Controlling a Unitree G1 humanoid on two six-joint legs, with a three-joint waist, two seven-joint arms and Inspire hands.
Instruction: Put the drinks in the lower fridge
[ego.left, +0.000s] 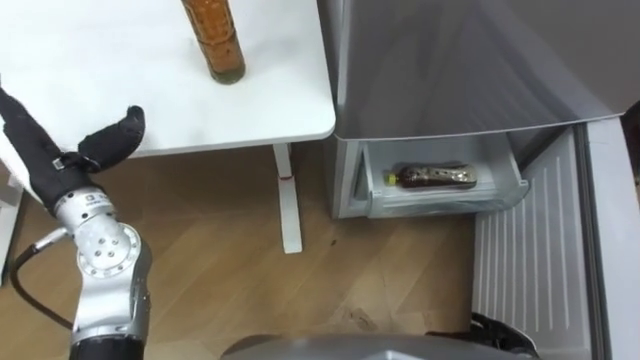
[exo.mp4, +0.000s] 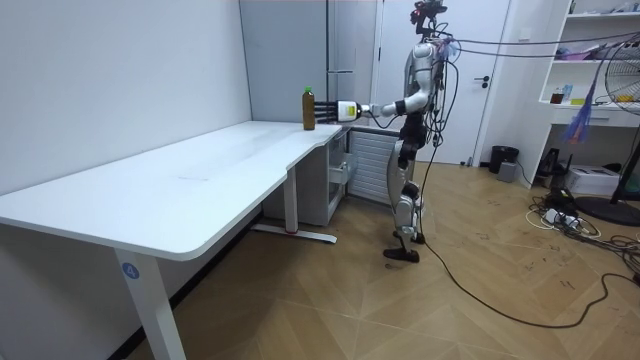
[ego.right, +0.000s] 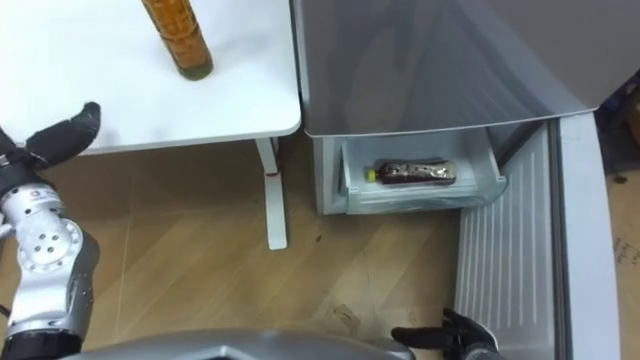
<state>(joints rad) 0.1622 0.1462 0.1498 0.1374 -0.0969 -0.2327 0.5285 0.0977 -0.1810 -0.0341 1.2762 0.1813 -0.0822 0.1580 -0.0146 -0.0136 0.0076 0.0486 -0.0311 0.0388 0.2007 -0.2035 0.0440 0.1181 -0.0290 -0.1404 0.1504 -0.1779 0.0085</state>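
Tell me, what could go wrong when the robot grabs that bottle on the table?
The tall bottle stands upright on the white table, and the open left hand is off to its side, not around it yet. A clumsy reach could tip it over. Also, the fridge drawer already holds one lying bottle, so the second might bump it or fit badly.

table=white table | on it=amber bottle upright | fridge drawer=dark bottle lying
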